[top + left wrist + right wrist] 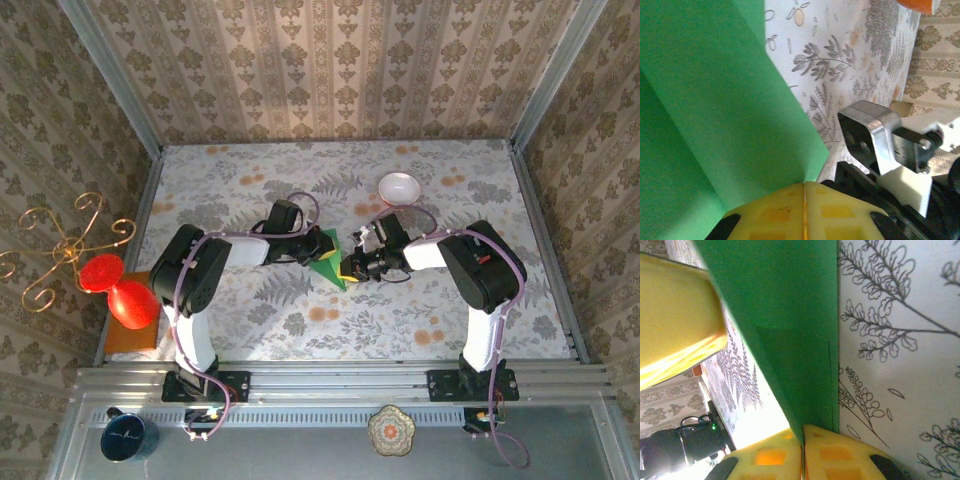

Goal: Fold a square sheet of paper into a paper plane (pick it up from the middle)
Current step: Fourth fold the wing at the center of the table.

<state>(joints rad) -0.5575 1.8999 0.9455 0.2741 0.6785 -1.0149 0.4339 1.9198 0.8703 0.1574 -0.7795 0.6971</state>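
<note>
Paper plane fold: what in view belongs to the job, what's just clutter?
Job: green paper sheet, pinched by left gripper and right gripper.
Lying about: white bowl, red vase-like object, orange board, gold wire stand, blue cup.

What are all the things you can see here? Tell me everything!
green paper: one, bright green, folded, table middle
bowl: one, white with reddish rim, far side
red hourglass-shaped thing: one, red, left edge
orange board: one, orange, near-left corner
gold wire stand: one, gold, far left
cup: one, dark blue, near rail, left
patterned dish: one, tan, near rail
left gripper: yellow fingertips, shut on the paper
right gripper: yellow fingertips, shut on the paper
</note>
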